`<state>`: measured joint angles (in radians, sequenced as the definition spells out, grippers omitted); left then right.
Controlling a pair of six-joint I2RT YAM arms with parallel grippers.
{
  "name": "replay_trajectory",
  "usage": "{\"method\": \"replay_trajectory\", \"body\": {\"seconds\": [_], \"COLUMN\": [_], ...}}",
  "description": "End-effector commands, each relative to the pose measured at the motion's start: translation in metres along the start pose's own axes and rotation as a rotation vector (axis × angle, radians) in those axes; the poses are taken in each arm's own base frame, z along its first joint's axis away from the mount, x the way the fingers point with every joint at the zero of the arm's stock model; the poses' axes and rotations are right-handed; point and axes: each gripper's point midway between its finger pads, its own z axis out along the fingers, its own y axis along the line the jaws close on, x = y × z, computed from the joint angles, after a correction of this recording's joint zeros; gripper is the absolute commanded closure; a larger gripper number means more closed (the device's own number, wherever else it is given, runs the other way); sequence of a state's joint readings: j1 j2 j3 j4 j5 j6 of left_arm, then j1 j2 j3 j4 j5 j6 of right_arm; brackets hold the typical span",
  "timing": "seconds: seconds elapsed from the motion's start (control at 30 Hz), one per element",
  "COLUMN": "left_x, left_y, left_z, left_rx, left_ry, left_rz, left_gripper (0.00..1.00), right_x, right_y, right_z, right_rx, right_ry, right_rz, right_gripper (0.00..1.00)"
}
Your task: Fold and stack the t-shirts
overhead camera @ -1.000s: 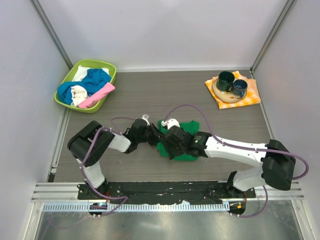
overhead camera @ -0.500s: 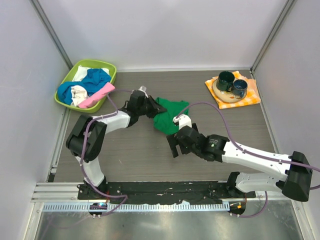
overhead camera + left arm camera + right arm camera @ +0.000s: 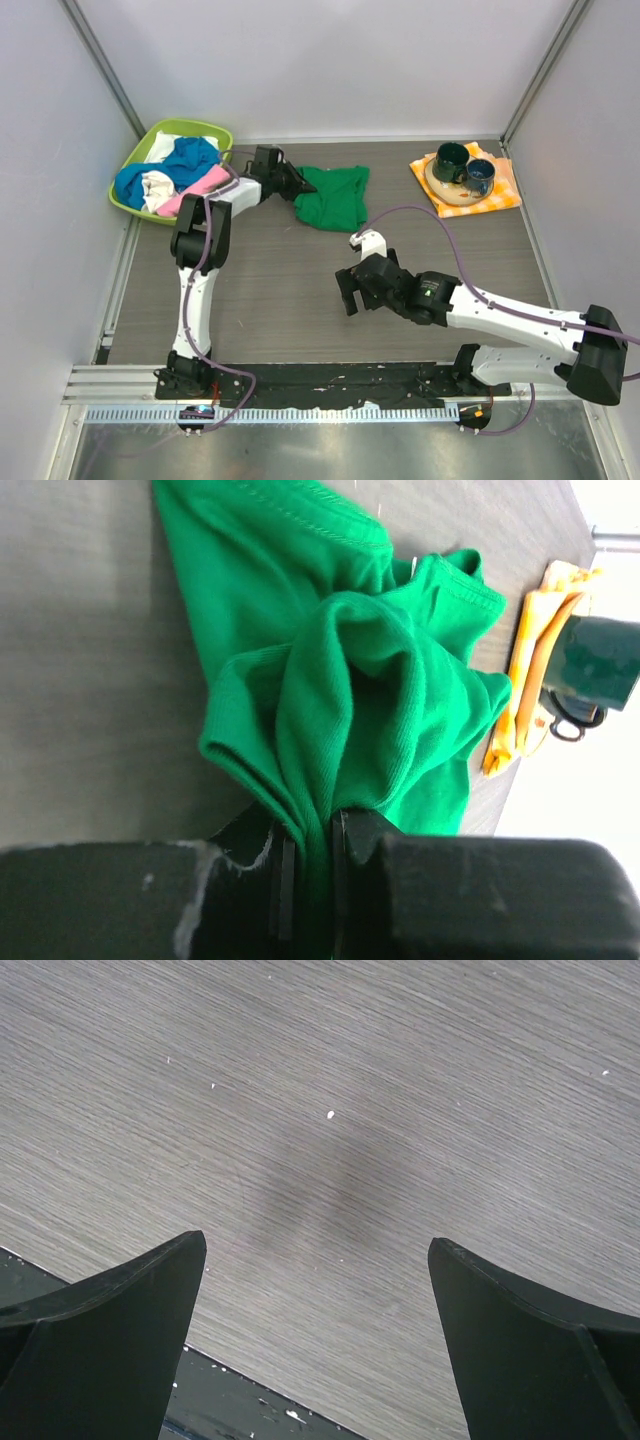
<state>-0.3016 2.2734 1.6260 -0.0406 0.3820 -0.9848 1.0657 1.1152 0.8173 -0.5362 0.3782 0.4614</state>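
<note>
Since earlier frame I'm dragging green t-shirt [image 3: 335, 197] from desk [image 3: 270, 300] centre to 12 o'clock; left jaws pinching its bunched 9 o'clock edge. Right jaws spread, hovering empty toward 6. Judging: one-handed dragging step; right jaws staying clear of the shirt.

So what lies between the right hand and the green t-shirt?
Only bare table. In the top view, plain wood grain runs from the open right hand to the green t-shirt, which the left hand pinches at its left side.
</note>
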Motion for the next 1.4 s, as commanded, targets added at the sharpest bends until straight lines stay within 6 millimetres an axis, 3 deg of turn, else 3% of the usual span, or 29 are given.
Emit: {"method": "replay_trajectory", "body": {"seconds": [0.0,0.03,0.1,0.13,0.2,0.3,0.5,0.53,0.67,0.73,0.77,0.83,0.87,0.9,0.97,1.0,1.23,1.3,1.37], "left_x": [-0.035,-0.055,-0.066,-0.089,-0.098,-0.135,-0.173,-0.172,-0.177,-0.192,-0.191,-0.191,-0.189,-0.187,-0.188,-0.188,-0.196,-0.194,-0.19], "left_y": [0.002,-0.001,0.015,0.012,0.028,0.035,0.046,0.055,0.055,0.067,0.069,0.073,0.074,0.072,0.07,0.065,0.038,0.033,0.041], "left_z": [0.003,-0.002,0.004,-0.003,-0.004,-0.018,-0.029,-0.023,-0.017,-0.025,-0.023,-0.022,-0.021,-0.021,-0.023,-0.027,-0.054,-0.064,-0.07], "left_rx": [0.011,0.01,-0.016,-0.001,-0.028,-0.026,-0.002,0.002,0.036,0.038,0.039,0.042,0.045,0.053,0.067,0.075,0.081,0.052,-0.002], "left_ry": [0.04,0.021,0.032,-0.003,0.009,-0.038,-0.066,-0.05,-0.047,-0.072,-0.069,-0.063,-0.057,-0.048,-0.052,-0.051,-0.079,-0.077,-0.08], "left_rz": [0.011,0.008,-0.008,0.003,-0.02,-0.02,-0.033,-0.046,-0.052,-0.072,-0.075,-0.08,-0.082,-0.079,-0.074,-0.073,-0.031,-0.02,-0.007], "left_gripper": [1.0,1.0,1.0,1.0,1.0,1.0,1.0,1.0,0.97,0.92,0.89,0.68,0.55,0.29,0.06,0.0,0.0,0.0,0.0], "right_x": [-0.014,-0.015,-0.015,-0.016,-0.015,-0.015,-0.013,-0.012,-0.013,-0.012,-0.011,-0.01,-0.009,-0.009,-0.007,-0.006,-0.006,-0.008,-0.012], "right_y": [0.012,0.014,0.017,0.018,0.019,0.022,0.028,0.028,0.029,0.03,0.03,0.032,0.032,0.033,0.034,0.035,0.038,0.04,0.041], "right_z": [0.006,0.007,0.011,0.012,0.017,0.021,0.029,0.03,0.033,0.034,0.036,0.038,0.039,0.041,0.042,0.044,0.046,0.044,0.041], "right_rx": [-0.028,-0.031,-0.038,-0.038,-0.033,-0.04,-0.06,-0.059,-0.058,-0.059,-0.06,-0.063,-0.063,-0.064,-0.067,-0.072,-0.083,-0.094,-0.099], "right_ry": [-0.046,-0.046,-0.042,-0.044,-0.038,-0.033,-0.015,-0.013,-0.012,-0.008,-0.006,-0.001,0.002,0.004,0.011,0.012,0.013,0.008,-0.005], "right_rz": [0.027,0.027,0.021,0.019,0.012,0.004,-0.002,-0.003,-0.001,-0.001,-0.002,-0.003,-0.004,-0.004,-0.003,-0.002,-0.001,0.0,0.004], "right_gripper": [0.0,0.0,0.0,0.0,0.0,0.0,0.0,0.0,0.01,0.0,0.0,0.0,0.0,0.0,0.0,0.0,0.0,0.0,0.0]}}
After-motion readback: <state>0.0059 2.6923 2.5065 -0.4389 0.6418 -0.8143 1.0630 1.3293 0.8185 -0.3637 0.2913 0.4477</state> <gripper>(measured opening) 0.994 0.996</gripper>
